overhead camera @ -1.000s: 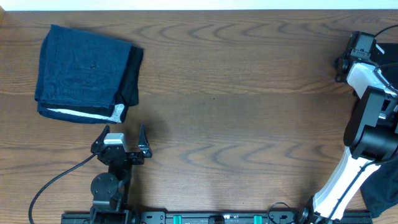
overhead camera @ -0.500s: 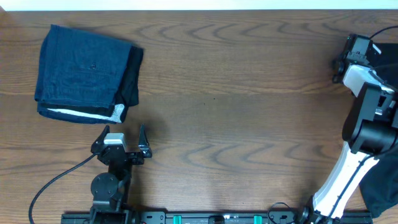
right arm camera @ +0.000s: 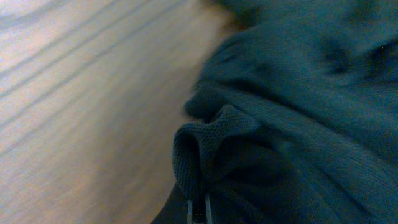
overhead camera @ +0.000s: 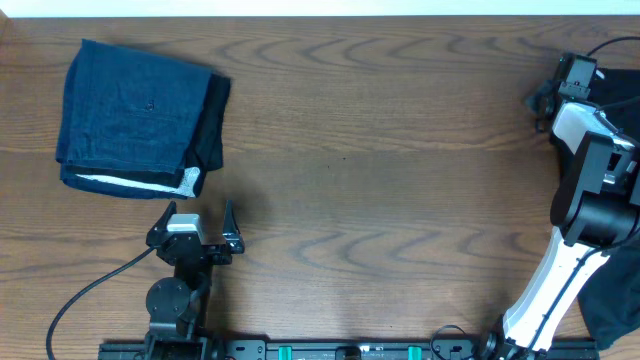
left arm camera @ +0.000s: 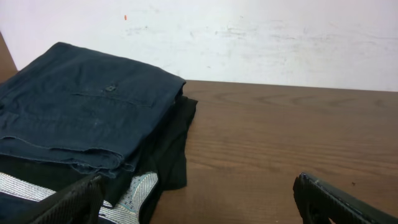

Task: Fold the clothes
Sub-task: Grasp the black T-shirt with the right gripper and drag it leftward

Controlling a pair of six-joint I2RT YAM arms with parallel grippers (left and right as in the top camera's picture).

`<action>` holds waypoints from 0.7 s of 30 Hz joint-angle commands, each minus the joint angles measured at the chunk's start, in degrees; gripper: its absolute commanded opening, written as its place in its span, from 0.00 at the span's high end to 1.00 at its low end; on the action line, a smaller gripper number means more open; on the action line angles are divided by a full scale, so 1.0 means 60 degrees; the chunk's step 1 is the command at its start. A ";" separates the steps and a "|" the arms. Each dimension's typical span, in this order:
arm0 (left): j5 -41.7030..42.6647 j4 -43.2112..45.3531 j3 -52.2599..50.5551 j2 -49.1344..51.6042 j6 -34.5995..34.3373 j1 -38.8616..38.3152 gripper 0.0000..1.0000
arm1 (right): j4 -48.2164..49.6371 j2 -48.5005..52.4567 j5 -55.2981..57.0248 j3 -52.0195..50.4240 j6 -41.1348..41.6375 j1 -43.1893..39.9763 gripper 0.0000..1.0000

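At the near edge of the worktop (overhead camera: 380,150), the left pincer (overhead camera: 196,214) stands wide open and empty. On the right, the wrist view shows the right pincer (right arm camera: 198,211) with its tips drawn narrow on a raised fold of the dark shirt (right arm camera: 280,124), which lies crumpled on the wood. From overhead, a dark patch of it shows at the near right corner beside the right arm (overhead camera: 585,190). Far left, a folded blue garment (overhead camera: 135,115) rests, just beyond the left pincer.
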 commanded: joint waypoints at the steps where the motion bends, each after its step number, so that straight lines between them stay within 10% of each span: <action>1: -0.0080 -0.0350 -0.0189 -0.0062 0.0164 0.0004 0.02 | -0.0579 0.0113 -0.3071 -0.0084 0.0120 0.0408 0.99; 21: -0.0080 -0.0350 -0.0189 -0.0062 0.0164 0.0004 0.02 | -0.4594 0.0113 -1.1336 -0.0084 -0.1089 0.4346 0.87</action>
